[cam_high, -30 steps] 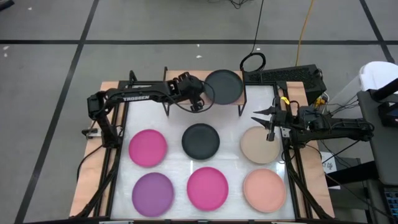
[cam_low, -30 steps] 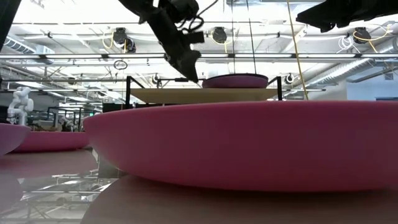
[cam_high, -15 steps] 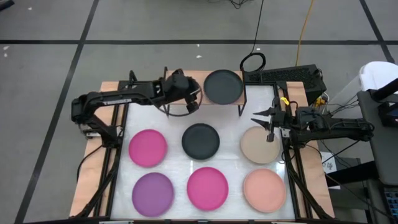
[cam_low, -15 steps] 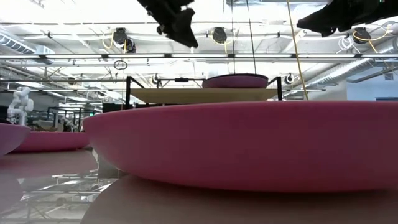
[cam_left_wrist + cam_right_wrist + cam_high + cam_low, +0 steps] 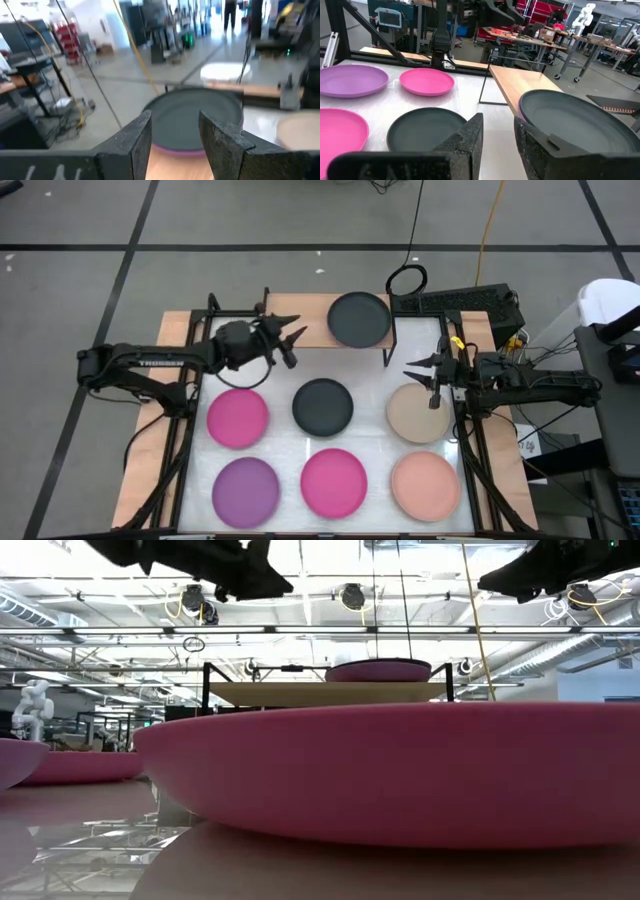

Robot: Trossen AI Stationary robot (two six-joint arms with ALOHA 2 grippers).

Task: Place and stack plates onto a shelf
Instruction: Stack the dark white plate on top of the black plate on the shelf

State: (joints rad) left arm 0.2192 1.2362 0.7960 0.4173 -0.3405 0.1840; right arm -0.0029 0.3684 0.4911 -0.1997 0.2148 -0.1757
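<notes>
Dark left gripper (image 5: 293,343) fingers narrowly parted, empty, above shelf (image 5: 305,312), right gripper (image 5: 424,370) likewise empty

Bright even overhead light; ceiling glare in low view; left wrist view motion-blurred; near pink plate (image 5: 400,775) soft.

- The shelf (image 5: 300,308), a light-wood board on thin black legs, is set at the table's far edge.
- A dark grey plate (image 5: 359,319) is seen on the shelf's right half, stacked on a purple plate (image 5: 180,148) whose rim shows beneath it.
- 6 plates are laid flat and apart on the table in 2 rows: magenta (image 5: 237,418), dark grey (image 5: 322,406) and beige (image 5: 417,413) behind; purple (image 5: 246,491), magenta (image 5: 334,482) and salmon (image 5: 425,486) in front.
</notes>
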